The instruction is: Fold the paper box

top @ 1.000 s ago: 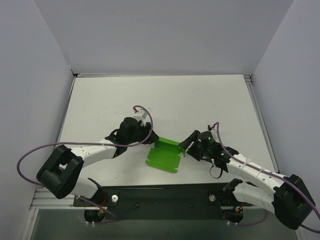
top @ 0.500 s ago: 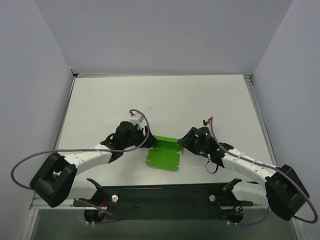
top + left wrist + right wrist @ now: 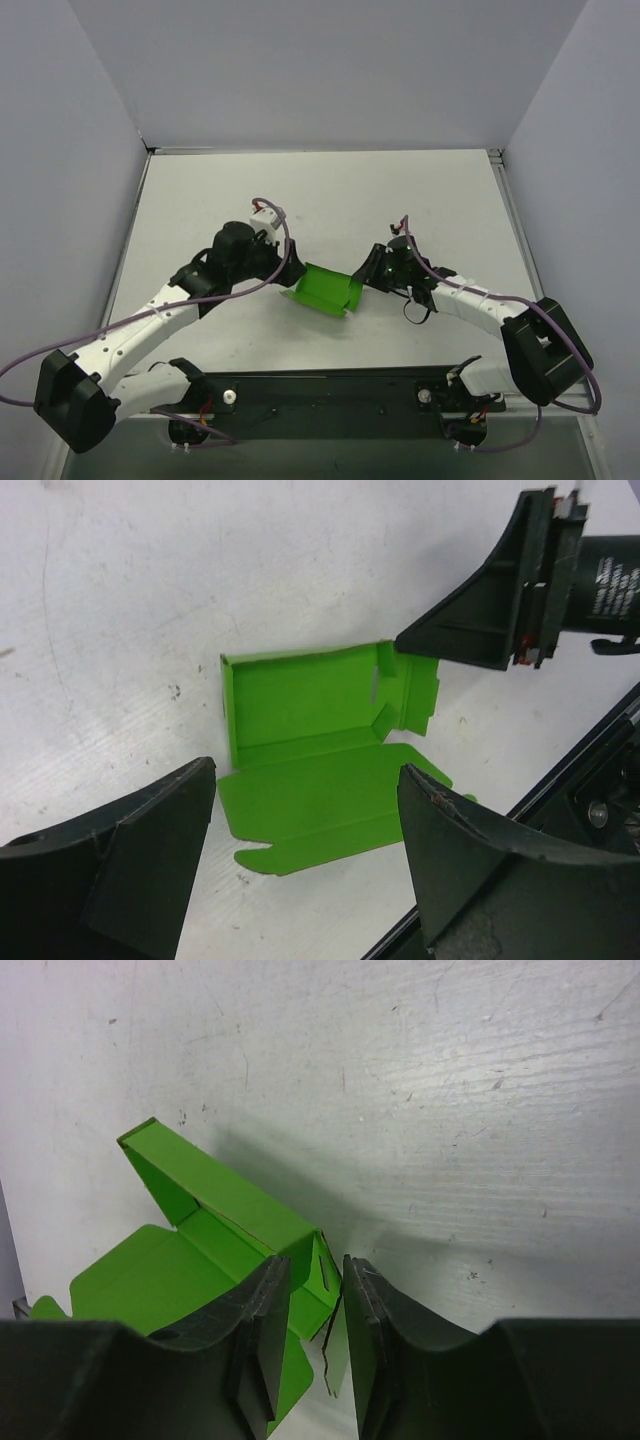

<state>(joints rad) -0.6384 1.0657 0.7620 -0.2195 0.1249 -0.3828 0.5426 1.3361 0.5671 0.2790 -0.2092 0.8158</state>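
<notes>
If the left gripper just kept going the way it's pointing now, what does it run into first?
Most likely the paper box: the left gripper stands open with the box's flat lid panel straight ahead between its fingers, raised back wall beyond. The right gripper sits at the box's far corner, further along. Depth is hard to judge.

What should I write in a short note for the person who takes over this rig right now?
Left end effector: open, holding nothing, hovering over the paper box's flat lid panel.
Right end effector: jaws nearly closed around a side flap of the paper box; a firm grip cannot be confirmed.
Box: near the middle of the table, between both arms.
Done: one long wall stands up.
Left: lid panel lies flat, box not yet closed.
</notes>
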